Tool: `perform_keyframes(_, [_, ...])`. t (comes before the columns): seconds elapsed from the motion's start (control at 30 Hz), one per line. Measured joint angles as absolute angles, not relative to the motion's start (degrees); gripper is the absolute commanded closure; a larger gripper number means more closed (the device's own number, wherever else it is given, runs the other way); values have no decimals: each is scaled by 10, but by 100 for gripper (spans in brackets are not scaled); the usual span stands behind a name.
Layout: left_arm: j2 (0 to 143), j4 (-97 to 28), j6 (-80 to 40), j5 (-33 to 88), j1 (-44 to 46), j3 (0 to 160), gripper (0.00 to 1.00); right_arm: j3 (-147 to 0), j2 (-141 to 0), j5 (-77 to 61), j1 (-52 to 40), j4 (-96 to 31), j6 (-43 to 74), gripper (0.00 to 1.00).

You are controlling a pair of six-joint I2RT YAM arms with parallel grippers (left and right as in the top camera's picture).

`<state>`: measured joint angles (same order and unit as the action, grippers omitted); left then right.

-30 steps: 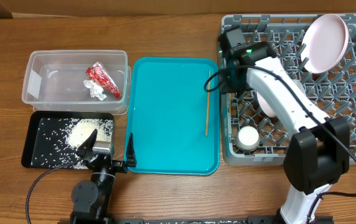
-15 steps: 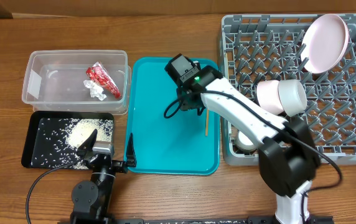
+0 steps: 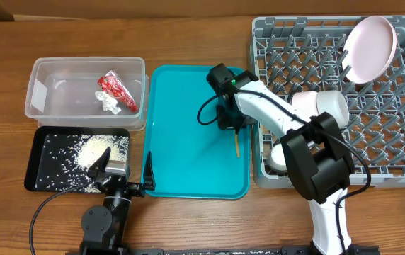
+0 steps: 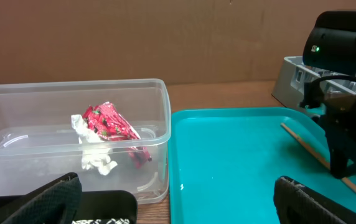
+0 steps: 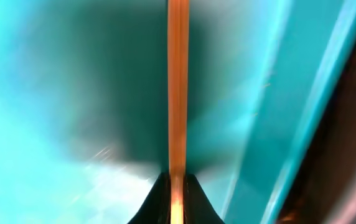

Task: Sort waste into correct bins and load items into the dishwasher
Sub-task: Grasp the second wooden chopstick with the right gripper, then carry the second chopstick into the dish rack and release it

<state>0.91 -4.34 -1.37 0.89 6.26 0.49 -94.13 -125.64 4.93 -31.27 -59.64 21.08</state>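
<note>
My right gripper [image 3: 232, 125] is low over the teal tray [image 3: 181, 142], shut on a thin wooden chopstick [image 3: 237, 146]. In the right wrist view the chopstick [image 5: 177, 93] runs straight up from between the two fingertips [image 5: 177, 198]. My left gripper [image 3: 126, 170] is open and empty at the front, between the black tray and the teal tray; its fingers [image 4: 178, 208] frame the left wrist view. The red wrapper [image 3: 117, 90] lies in the clear tub [image 3: 47, 106]. Rice [image 3: 96, 149] lies on the black tray [image 3: 40, 177].
The grey dish rack [image 3: 401, 142] holds an upright pale plate [image 3: 367, 48], a pink bowl [image 3: 304, 106] and a white cup [image 3: 280, 157] partly under my right arm. The rack's wall stands just right of the chopstick.
My right arm swung from the rack to over the teal tray, then came down and shut on the chopstick. The left arm has not moved.
</note>
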Motion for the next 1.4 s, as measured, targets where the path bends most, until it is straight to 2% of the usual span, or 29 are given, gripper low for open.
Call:
perform_keyframes(0.37, [9, -43, -14, 9, 63, 5, 0, -985, -1226, 28, -339, -612, 194, 96])
perform_keyframes(0.57, [9, -43, -14, 9, 63, 5, 0, -1021, -1113, 78, -266, -605, 151, 96])
perform_keyframes(0.8, [9, -43, -14, 9, 63, 5, 0, -1014, -1112, 99, -182, -611, 107, 96])
perform_keyframes(0.83, [9, -43, -14, 9, 63, 5, 0, -1007, -1120, 98, -180, -611, 105, 92])
perform_keyframes(0.87, [9, -43, -14, 9, 63, 5, 0, -1001, -1130, 97, -180, -611, 102, 81])
perform_keyframes(0.9, [9, -43, -14, 9, 63, 5, 0, -997, -1138, 95, -181, -611, 103, 74])
perform_keyframes(1.0, [9, -43, -14, 9, 63, 5, 0, -990, -1154, 92, -185, -626, 97, 62])
perform_keyframes(1.2, [9, -43, -14, 9, 63, 5, 0, -992, -1121, 82, -190, -655, 121, 56])
perform_keyframes(1.27, [9, -43, -14, 9, 63, 5, 0, -992, -1082, 69, -195, -659, 126, 49])
perform_keyframes(1.33, [9, -43, -14, 9, 63, 5, 0, -993, -1020, 58, -209, -663, 132, 33])
perform_keyframes(1.37, [9, -43, -14, 9, 63, 5, 0, -994, -987, 53, -218, -665, 135, 4])
perform_keyframes(1.4, [9, -43, -14, 9, 63, 5, 0, -997, -948, 49, -232, -668, 138, 0])
